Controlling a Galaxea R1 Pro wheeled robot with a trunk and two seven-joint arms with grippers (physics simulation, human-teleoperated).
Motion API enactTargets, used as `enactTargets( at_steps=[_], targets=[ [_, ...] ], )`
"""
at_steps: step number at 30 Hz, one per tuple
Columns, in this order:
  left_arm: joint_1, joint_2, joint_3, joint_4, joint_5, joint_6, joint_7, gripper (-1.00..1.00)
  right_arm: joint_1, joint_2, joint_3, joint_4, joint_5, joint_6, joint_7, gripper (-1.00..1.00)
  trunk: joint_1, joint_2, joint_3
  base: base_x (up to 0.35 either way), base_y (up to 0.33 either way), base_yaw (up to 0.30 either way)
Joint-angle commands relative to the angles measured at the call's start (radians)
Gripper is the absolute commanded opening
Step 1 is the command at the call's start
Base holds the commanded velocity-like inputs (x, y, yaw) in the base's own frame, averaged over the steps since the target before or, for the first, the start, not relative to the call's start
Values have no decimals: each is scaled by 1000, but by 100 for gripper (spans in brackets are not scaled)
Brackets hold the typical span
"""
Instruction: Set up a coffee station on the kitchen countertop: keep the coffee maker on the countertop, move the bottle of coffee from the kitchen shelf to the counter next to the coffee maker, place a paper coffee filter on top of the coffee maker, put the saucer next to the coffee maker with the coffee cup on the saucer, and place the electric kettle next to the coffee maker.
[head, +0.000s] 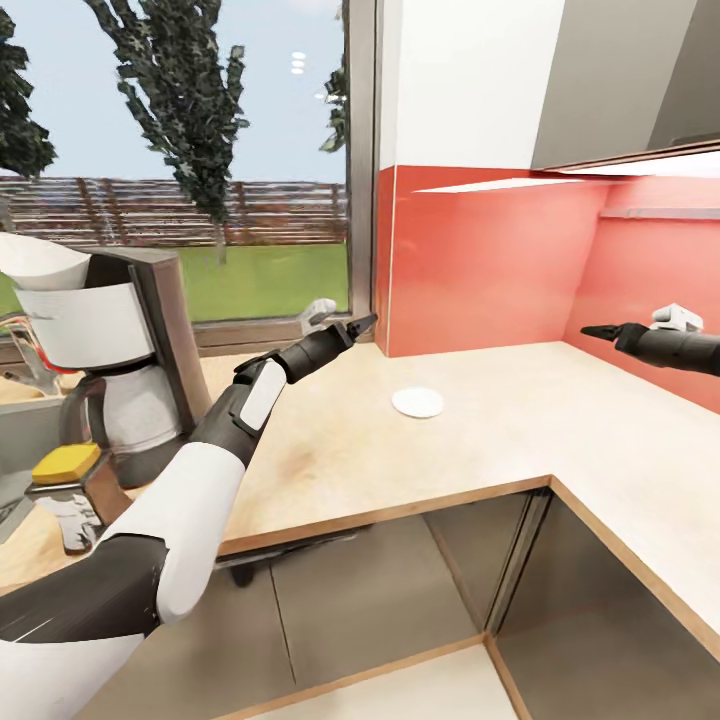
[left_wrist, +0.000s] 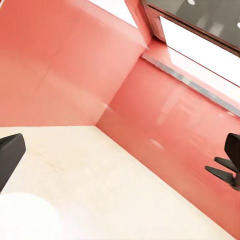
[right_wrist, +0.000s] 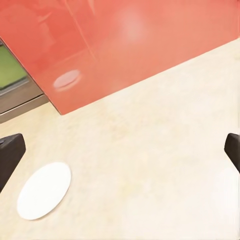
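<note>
Coffee maker (head: 105, 350) stood at the left edge of the head view on the kitchen countertop (head: 480, 420), the paper coffee filter (head: 45, 262) already sitting as a white cone in its top and its pale carafe looking empty. A yellow-lidded thing, probably the bottle of coffee (head: 68, 462), sat low in front of it, though I could not be sure.

My left gripper (head: 358, 324) hung above the counter near frame centre, holding nothing; how far its fingers were spread I could not tell. Just past it the saucer (head: 417, 402) lay bare on the worktop, no cup on it, and well apart from the machine. My right gripper (head: 598, 331) hovered at the right edge before the red splashback (head: 480, 260), fingers parted wide in its wrist view and empty.

I judged the main risk was a thin flat plate: fingers could skid over its rim or push it along the wood. Carrying it left, my arm could clip the filter.
</note>
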Motion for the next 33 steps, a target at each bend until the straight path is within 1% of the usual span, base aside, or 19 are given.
enactTargets(
  at_steps=[1,10,15,33],
  targets=[
    [-1,0,1,0,10,9,1,100,-1,0,-2,0,3,5,5,100,0,-1,-1,71,-58,3],
    [-1,0,0,0,9,10,1,100,-1,0,-2,1,2,5,5,100,0,-1,-1,34,-12,-66],
    [-1,0,0,0,9,11,1,100,0,0,-2,0,2,5,5,100,0,-1,-1,209,-1,-23],
    [-1,0,0,-4,9,12,1,100,1,0,-2,1,3,5,5,100,0,-1,-1,144,0,-1]
  ],
)
